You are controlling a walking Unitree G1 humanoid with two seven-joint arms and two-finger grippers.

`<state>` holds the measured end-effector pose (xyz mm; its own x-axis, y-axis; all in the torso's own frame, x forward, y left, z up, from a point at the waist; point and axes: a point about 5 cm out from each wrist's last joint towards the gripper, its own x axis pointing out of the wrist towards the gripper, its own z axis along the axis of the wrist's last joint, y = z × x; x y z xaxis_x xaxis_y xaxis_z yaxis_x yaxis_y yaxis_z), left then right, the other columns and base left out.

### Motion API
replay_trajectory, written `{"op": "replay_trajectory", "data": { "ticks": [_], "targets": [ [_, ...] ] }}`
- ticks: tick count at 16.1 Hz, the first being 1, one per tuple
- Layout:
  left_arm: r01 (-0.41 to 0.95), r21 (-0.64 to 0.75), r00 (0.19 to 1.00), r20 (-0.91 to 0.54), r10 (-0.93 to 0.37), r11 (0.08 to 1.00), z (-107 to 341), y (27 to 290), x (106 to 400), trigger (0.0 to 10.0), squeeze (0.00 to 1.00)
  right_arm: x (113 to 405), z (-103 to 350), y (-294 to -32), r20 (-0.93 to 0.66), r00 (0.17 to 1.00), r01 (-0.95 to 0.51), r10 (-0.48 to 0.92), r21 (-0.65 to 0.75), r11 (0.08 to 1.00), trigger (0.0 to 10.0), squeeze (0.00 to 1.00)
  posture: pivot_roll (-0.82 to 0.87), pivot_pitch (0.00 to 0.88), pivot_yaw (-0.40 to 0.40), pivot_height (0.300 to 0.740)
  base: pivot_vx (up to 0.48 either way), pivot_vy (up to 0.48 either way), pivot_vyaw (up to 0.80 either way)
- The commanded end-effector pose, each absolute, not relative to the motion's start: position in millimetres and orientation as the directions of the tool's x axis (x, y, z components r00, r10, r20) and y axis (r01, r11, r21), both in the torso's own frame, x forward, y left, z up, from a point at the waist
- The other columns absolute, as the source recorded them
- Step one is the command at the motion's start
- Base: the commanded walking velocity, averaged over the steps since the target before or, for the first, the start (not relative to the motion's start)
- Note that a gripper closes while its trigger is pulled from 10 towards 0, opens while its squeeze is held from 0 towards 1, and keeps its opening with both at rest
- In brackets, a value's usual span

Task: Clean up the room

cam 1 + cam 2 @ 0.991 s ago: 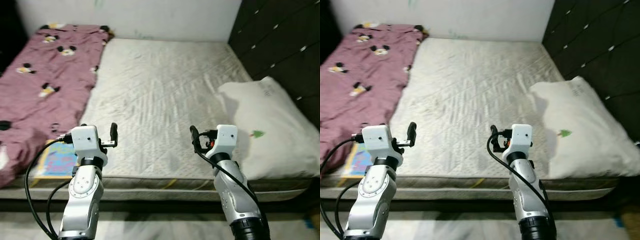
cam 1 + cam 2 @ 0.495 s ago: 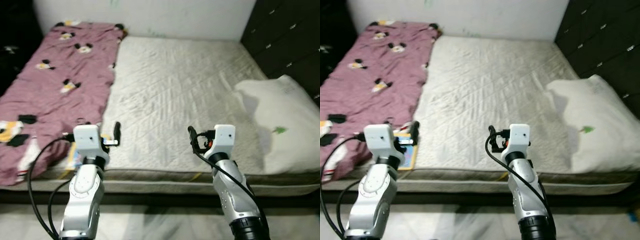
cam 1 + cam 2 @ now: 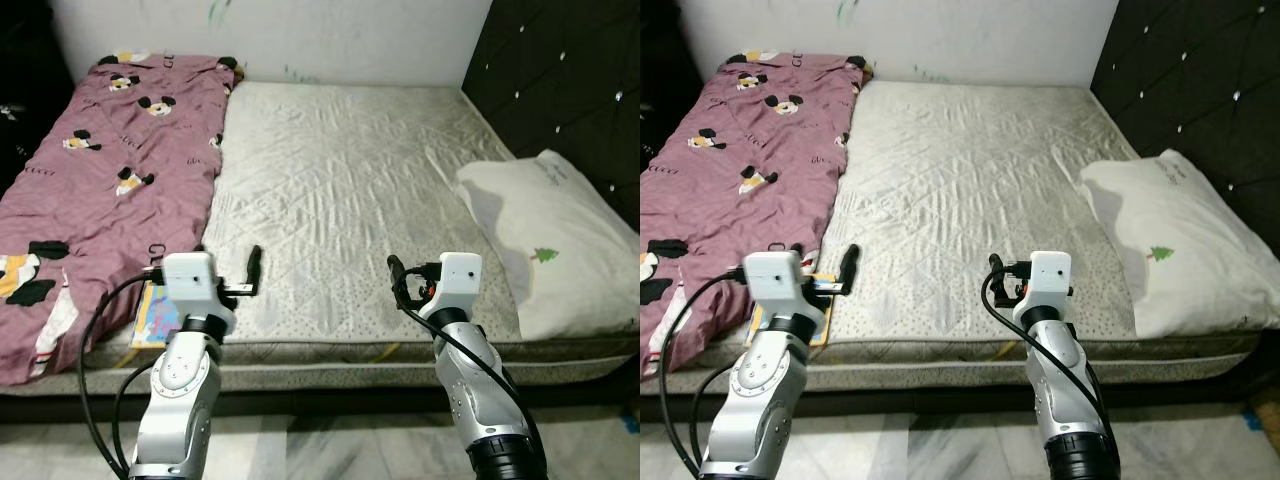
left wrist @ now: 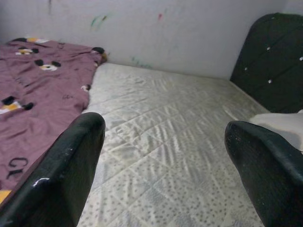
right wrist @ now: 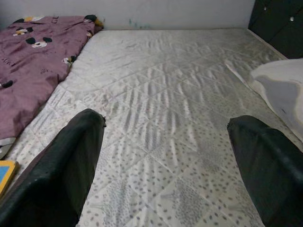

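A purple blanket [image 3: 100, 170] printed with cartoon mice covers the left side of a bare quilted mattress [image 3: 340, 180]. A white pillow [image 3: 545, 235] with a small green tree print lies at the mattress's right edge. A colourful book [image 3: 158, 312] sits at the front left corner, beside the blanket. My left gripper [image 3: 252, 272] hovers open over the front edge, just right of the book. My right gripper [image 3: 396, 278] is open over the front edge, left of the pillow. In both wrist views the fingers [image 4: 71, 165] [image 5: 61, 165] stand wide apart with nothing between them.
A dark tufted headboard [image 3: 560, 80] runs along the right side. A pale wall [image 3: 300, 35] closes the far end. Marble floor [image 3: 320, 450] lies below the mattress's front edge, at my feet.
The whole picture has shifted as the camera moved; more of the blanket and floor now show. Nothing on the bed has moved, and both grippers stay open but have shifted a little.
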<state>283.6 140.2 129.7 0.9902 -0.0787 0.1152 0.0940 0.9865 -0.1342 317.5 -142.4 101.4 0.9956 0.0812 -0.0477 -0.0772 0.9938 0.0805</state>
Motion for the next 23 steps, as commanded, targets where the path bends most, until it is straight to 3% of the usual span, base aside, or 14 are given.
{"op": "replay_trajectory", "data": {
  "ticks": [1, 9, 17, 23],
  "targets": [
    [0.107, -0.133, 0.988, 0.128, -0.09, 0.985, 133.1, 139.6, 283.3, 10.0, 0.0, 319.9, 103.0, -142.6, -0.043, 0.996, -0.075, 0.078, 0.073, 0.994, 10.0, 0.0, 0.01, 0.084, -0.018, 0.74, 0.401, 0.0, 0.0],
    [0.102, -0.14, 0.989, 0.121, -0.085, 0.985, 132.5, 138.4, 283.7, 10.0, 0.0, 321.2, 103.9, -143.1, -0.039, 0.997, -0.067, 0.07, 0.074, 0.995, 10.0, 0.0, 0.01, 0.089, -0.018, 0.74, 0.391, 0.0, 0.0],
    [0.097, -0.155, 0.99, 0.117, -0.079, 0.983, 133.1, 136.8, 286.0, 10.0, 0.0, 320.8, 101.5, -142.8, -0.049, 0.997, -0.063, 0.067, 0.072, 0.995, 10.0, 0.0, 0.01, 0.093, -0.014, 0.74, 0.0, 0.0, 0.0],
    [0.088, -0.165, 0.991, 0.114, -0.07, 0.982, 133.5, 136.3, 287.8, 10.0, 0.0, 321.7, 100.8, -142.7, -0.054, 0.996, -0.065, 0.069, 0.067, 0.996, 10.0, 0.0, 0.01, 0.096, -0.018, 0.74, 0.0, 0.456, 0.0]
  ]
}}
